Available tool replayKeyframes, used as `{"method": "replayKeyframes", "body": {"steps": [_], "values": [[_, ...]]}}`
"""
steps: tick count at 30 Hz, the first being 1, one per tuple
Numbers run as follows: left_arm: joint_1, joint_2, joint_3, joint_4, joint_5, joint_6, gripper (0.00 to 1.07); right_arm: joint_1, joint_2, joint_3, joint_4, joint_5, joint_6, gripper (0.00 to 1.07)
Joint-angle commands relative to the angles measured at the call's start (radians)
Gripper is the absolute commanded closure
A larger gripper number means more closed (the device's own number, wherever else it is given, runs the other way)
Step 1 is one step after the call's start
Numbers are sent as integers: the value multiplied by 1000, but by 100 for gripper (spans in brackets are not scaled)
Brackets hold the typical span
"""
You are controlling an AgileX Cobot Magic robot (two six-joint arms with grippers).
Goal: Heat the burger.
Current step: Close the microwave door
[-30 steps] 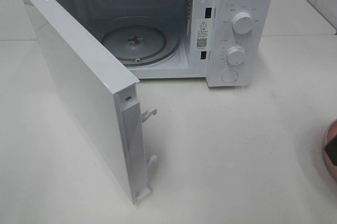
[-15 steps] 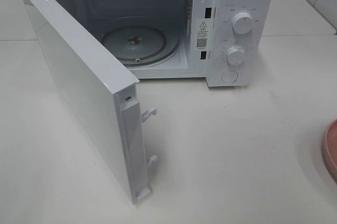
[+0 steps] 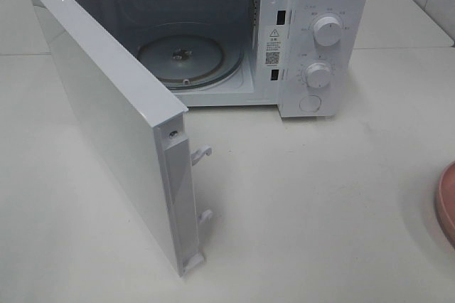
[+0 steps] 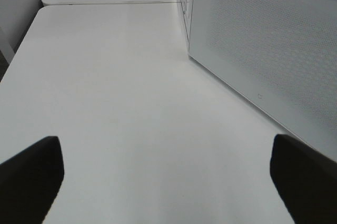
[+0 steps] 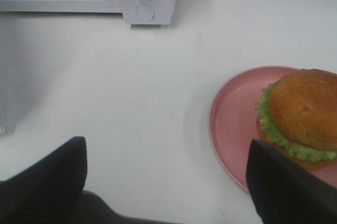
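Note:
The burger [image 5: 303, 113], with a brown bun and green lettuce frill, lies on a pink plate [image 5: 231, 124] in the right wrist view. In the exterior high view only the plate's rim [image 3: 448, 203] shows at the right edge, and the burger is out of view there. The white microwave [image 3: 323, 4] stands at the back with its door [image 3: 106, 118] swung wide open and its glass turntable [image 3: 188, 61] bare. My right gripper [image 5: 168, 182] is open, above the table beside the plate. My left gripper [image 4: 166, 176] is open over bare table beside the door's outer face [image 4: 268, 50].
The white table [image 3: 320, 210] spreads in front of the microwave. The open door juts toward the front left, with two latch hooks [image 3: 202, 153] on its edge. The microwave's two knobs [image 3: 327, 30] and button face forward. A table seam runs behind.
The dark gripper part seen over the plate at the right edge one second ago has left the exterior high view. The microwave and door have not moved.

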State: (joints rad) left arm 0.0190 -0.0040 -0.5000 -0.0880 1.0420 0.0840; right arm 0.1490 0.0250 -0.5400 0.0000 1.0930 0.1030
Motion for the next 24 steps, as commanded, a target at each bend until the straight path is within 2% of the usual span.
{"method": "replayKeyframes", "body": {"steps": [1, 8, 24], "values": [[1, -21, 3, 1, -4, -6, 6, -7, -23, 7, 0, -38, -13, 31], [1, -21, 3, 1, -4, -6, 6, -71, -58, 41, 0, -92, -14, 31], [1, -21, 3, 1, -4, -6, 6, -71, -57, 41, 0, -92, -13, 31]]}}
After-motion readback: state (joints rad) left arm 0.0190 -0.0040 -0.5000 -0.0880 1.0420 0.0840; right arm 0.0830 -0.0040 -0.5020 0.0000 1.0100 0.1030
